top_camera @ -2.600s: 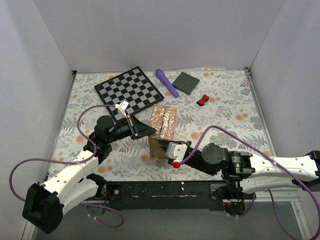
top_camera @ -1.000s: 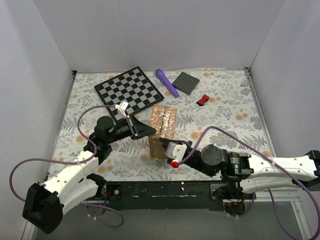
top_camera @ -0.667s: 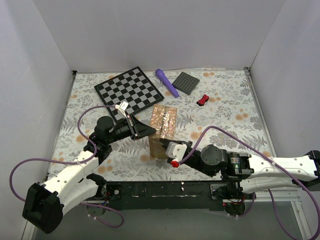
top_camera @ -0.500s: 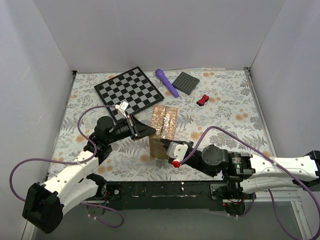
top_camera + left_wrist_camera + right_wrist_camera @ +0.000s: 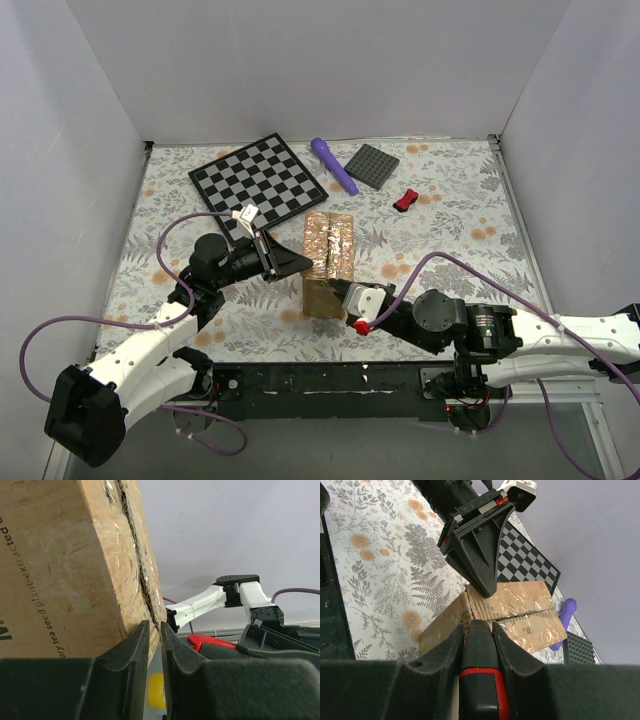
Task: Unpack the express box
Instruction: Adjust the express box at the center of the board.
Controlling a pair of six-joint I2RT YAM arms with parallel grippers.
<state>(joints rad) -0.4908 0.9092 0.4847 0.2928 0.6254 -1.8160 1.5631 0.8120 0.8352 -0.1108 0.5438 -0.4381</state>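
Express box (image 5: 330, 250) sat on the surface (image 5: 450, 210) between the arms, the left gripper (image 5: 154, 626), nearly pressed together, bearing on its taped top edge, seemingly to steady it, while the right gripper (image 5: 478, 626) pinched a black-and-red tool (image 5: 480, 677) aimed at the seam, apparently to cut.

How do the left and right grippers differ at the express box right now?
The left gripper has its fingers nearly together, with nothing visible between them; the right gripper has its fingers clamped on a black-and-red tool. The left gripper reaches the express box from its left side, at the top edge; the right gripper comes from the near side, tool tip at the near top edge. Both aim at the taped top.
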